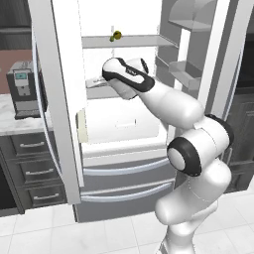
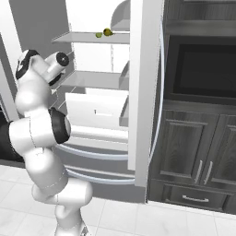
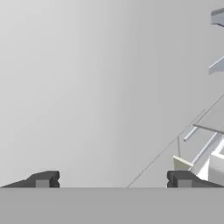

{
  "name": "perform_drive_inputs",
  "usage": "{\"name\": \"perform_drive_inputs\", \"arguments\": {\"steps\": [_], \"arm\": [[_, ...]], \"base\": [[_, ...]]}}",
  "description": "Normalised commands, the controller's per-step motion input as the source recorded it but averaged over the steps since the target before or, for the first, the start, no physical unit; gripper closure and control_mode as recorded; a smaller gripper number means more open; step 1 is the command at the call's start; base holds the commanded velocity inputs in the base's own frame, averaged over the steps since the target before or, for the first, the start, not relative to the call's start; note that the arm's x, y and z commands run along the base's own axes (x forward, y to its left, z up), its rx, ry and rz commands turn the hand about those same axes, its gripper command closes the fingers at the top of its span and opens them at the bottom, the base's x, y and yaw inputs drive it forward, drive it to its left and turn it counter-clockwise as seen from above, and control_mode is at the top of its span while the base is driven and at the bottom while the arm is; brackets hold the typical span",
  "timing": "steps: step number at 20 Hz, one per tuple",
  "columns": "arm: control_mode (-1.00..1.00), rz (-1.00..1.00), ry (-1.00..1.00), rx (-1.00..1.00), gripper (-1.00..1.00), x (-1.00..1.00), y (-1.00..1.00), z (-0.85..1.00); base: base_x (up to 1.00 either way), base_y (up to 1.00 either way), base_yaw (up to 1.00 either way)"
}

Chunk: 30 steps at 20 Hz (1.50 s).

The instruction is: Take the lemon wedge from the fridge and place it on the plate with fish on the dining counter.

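Note:
The fridge [image 1: 49,99] stands with both doors open, and my arm reaches into its white interior at the middle shelf. The lemon wedge [image 1: 111,38] [image 2: 98,34] is a tiny yellow-green piece on the upper shelf, above my wrist and beside a small round yellow-and-dark fruit [image 1: 117,34] [image 2: 107,32]. In the hand view my gripper [image 3: 112,180] is open, its fingertips [image 3: 42,179] far apart with nothing between them, facing a pale inner wall of the fridge. The plate with fish and the dining counter are out of view.
The left fridge door [image 1: 59,74] stands close beside my hand, and the right door [image 2: 145,92] carries grey bins [image 1: 186,69]. A white drawer [image 1: 124,124] sits below the shelf. A coffee machine [image 1: 22,89] stands on the marble worktop [image 1: 15,126]. Dark cabinets with an oven [image 2: 198,69] stand to the right.

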Motion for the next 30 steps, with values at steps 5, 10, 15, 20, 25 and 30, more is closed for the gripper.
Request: {"name": "perform_drive_inputs", "arguments": {"steps": [5,10,15,20,25,30], "arm": [[-1.0,-0.06,0.07,0.01,-1.0,0.01,0.37,-0.01],[-1.0,-0.27,-0.01,0.06,-1.0,-0.93,-0.85,0.26],[-1.0,-0.29,0.0,0.01,-1.0,-1.0,-1.0,0.03],[-1.0,-0.37,0.15,-0.06,-1.0,-0.93,-0.95,0.0],[-1.0,-0.39,0.49,-0.13,-1.0,-0.29,-0.65,0.0],[-1.0,-0.11,0.56,-0.02,-1.0,0.03,-0.06,0.0]], "base": [[0.0,0.0,0.0],[0.0,0.0,0.0],[0.0,0.0,0.0],[0.0,0.0,0.0],[0.0,0.0,0.0],[0.0,0.0,0.0]]}}
